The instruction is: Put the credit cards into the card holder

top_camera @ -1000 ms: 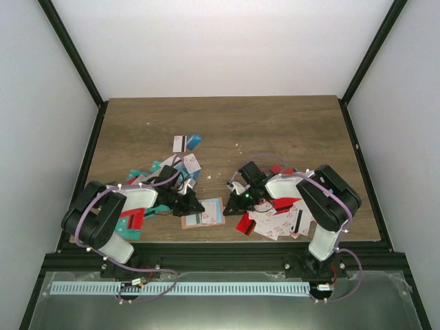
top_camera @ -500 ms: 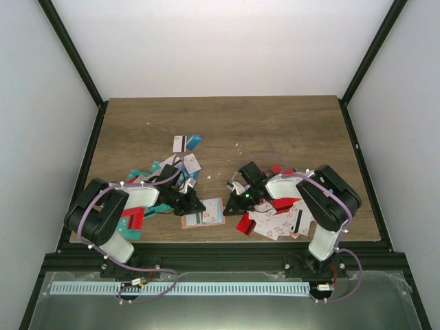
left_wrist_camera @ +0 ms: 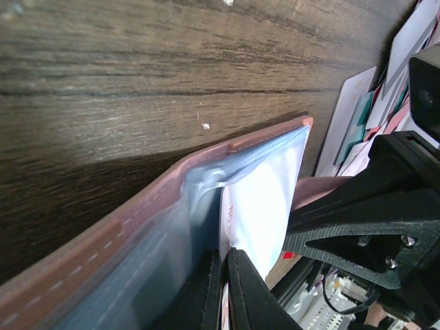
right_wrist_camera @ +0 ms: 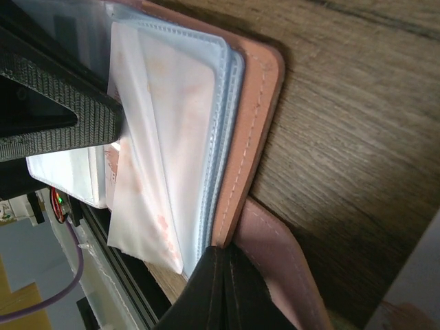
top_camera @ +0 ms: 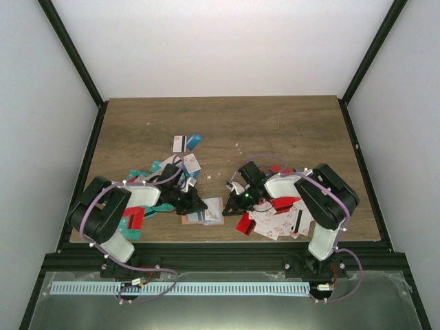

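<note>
The salmon-pink card holder lies open on the wood between the two arms near the front edge. My left gripper is shut on a white credit card with red marks, whose far end sits in among the holder's clear sleeves. My right gripper is shut on the edge of the card holder's pink cover, beside its stack of clear sleeves. In the top view the left gripper and right gripper flank the holder. More credit cards lie in heaps on the left and right.
A few loose cards lie further back on the table. The table's front edge runs just in front of the holder. The right arm's black gripper body stands close to the left fingers.
My left gripper has edged to the right, toward the card holder, with the card in it. The holder's left side now looks narrower. The right arm has barely moved.
</note>
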Controlling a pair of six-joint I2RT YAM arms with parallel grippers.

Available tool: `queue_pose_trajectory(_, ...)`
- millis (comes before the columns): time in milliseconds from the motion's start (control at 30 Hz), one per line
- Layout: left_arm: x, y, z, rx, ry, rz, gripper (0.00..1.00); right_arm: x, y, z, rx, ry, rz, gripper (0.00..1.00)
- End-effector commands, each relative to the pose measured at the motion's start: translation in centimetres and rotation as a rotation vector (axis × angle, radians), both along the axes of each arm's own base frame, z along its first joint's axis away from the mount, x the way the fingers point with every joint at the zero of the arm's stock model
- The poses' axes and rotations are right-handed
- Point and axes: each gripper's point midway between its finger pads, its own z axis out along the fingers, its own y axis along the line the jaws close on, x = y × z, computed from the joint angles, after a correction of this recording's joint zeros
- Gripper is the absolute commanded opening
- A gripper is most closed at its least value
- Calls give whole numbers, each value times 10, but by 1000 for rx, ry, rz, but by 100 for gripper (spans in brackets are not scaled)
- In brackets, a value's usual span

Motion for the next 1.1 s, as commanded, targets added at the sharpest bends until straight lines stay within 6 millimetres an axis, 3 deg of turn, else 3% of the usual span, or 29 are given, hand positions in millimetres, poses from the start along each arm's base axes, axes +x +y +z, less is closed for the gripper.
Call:
queue_pose_trajectory(0,3,5,-17,74,7,73,4,-19,-20,-40,-166,60,-8,1)
queue_pose_trajectory(200,-2,4,-20,91,-1,45,4,-17,-21,-40,-175,56,-22,1)
queue_pose_trajectory(767,5,29,1,234,-111,81,4,-16,-24,-31,-176,37,-59,1)
queue_pose_trajectory(1067,3,16,-9,166,-93,77,4,-15,-22,-29,-165,45,-60,1)
